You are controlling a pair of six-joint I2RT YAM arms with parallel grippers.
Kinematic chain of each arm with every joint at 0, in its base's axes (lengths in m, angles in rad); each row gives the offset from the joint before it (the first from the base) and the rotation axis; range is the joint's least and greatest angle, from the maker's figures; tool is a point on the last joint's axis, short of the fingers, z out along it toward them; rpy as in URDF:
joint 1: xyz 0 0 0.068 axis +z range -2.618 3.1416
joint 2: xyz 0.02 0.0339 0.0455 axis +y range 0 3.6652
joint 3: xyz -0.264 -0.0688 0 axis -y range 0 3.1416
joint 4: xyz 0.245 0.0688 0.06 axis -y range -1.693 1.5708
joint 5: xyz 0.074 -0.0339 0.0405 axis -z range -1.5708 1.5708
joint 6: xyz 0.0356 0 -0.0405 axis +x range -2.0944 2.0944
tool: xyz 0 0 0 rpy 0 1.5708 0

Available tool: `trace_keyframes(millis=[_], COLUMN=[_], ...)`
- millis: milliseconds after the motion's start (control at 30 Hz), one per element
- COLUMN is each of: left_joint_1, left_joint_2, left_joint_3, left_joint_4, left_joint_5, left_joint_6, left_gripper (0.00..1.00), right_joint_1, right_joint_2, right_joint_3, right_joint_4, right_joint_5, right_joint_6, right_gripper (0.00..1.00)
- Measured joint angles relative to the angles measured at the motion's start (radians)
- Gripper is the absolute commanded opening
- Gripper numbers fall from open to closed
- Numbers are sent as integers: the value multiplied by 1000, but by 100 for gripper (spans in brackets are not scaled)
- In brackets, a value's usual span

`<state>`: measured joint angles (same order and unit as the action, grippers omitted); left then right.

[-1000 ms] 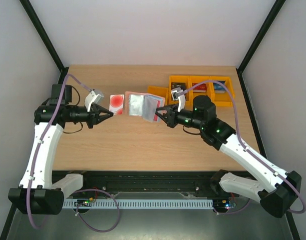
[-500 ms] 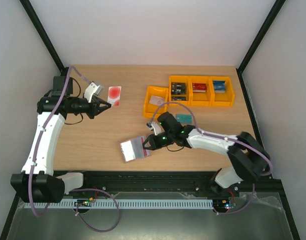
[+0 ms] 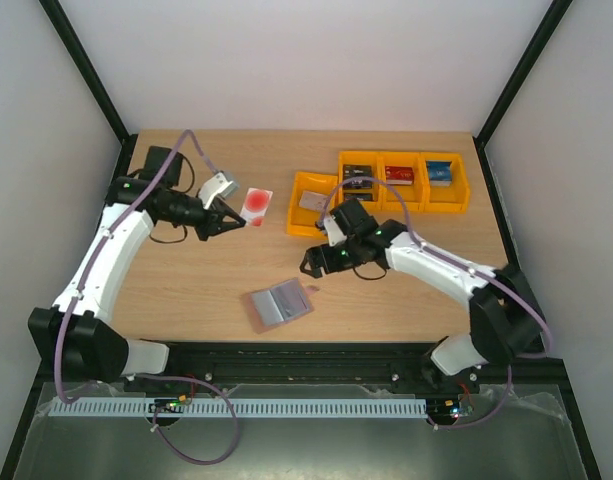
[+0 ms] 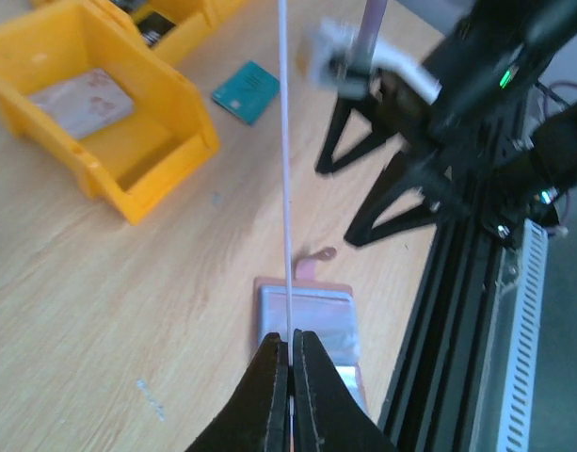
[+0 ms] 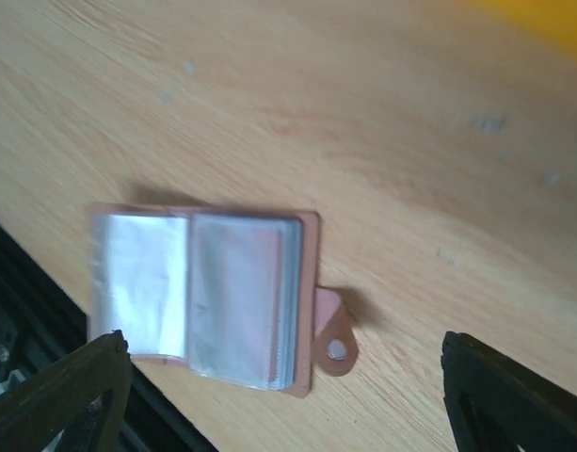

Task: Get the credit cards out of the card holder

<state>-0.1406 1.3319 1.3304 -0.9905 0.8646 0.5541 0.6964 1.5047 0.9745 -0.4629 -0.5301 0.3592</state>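
Two arms are reaching over the tabletop [image 3: 186, 300] in the top view. The left fingers [image 3: 238, 222] are pinching shut on a red-and-white card [image 3: 257, 204], holding it raised left of centre. The card holder [image 3: 280, 305] is lying open by the near edge, and the right fingers [image 3: 314, 263] are hanging spread just beyond it, gripping nothing.

The left wrist view is showing that card edge-on, with an orange bin [image 4: 161, 184] and a teal card [image 4: 248, 91] behind.

The right wrist view is showing the holder's clear sleeves facing up.
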Motion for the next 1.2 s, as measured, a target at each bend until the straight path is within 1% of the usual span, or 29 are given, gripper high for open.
trace_keyframes(millis=[67, 133, 200, 267, 333, 433, 500, 667, 733, 800, 867, 900, 967, 1000, 1033, 1167, 1200], left_joint_1=[-31, -59, -80, -102, -121, -143, -152, -175, -182, -187, -194, -197, -202, -203, -203, -202, -203], left_joint_2=[18, 33, 44, 56, 64, 72, 73, 90, 97, 101, 103, 103, 103, 103, 103, 103, 103], left_joint_3=[0, 0, 2, 13, 27, 54, 66, 90, 92, 92, 92, 92, 92, 92, 92, 92, 92], left_joint_4=[-18, -41, -66, -109, -148, -202, -226, -261, -263, -265, -264, -265, -265, -264, -264, -264, -262], left_joint_5=[-5, -6, 0, 10, 14, 25, 33, 41, 45, 47, 46, 47, 47, 47, 47, 41, 40], left_joint_6=[24, 50, 85, 135, 177, 237, 266, 297, 304, 303, 302, 302, 302, 301, 299, 290, 284], left_gripper=[2, 2, 2, 2, 2, 2, 2, 2, 2, 2, 2, 2, 2, 2, 2, 2, 6], right_joint_1=[-2, 0, 0, 0, 0, 0, 0, 3, 2, 3, 3, 3, 2, 3, 3, 3, 3], right_joint_2=[-61, -121, -195, -254, -280, -254, -224, -159, -157, -164, -171, -173, -177, -179, -179, -179, -181], right_joint_3=[53, 103, 137, 142, 148, 183, 202, 240, 238, 229, 224, 222, 219, 217, 217, 216, 216], right_joint_4=[-56, -69, -45, 15, 82, 156, 188, 203, 209, 230, 239, 244, 253, 258, 260, 261, 260], right_joint_5=[32, 29, 0, -42, -87, -142, -167, -229, -249, -263, -279, -285, -291, -292, -294, -303, -302], right_joint_6=[-37, -75, -112, -130, -137, -148, -158, -182, -192, -201, -202, -206, -210, -211, -215, -212, -214], right_gripper=[91, 95, 95, 94, 91, 86, 80, 73, 65, 54, 38, 26, 12, 6, 3, 2, 2])
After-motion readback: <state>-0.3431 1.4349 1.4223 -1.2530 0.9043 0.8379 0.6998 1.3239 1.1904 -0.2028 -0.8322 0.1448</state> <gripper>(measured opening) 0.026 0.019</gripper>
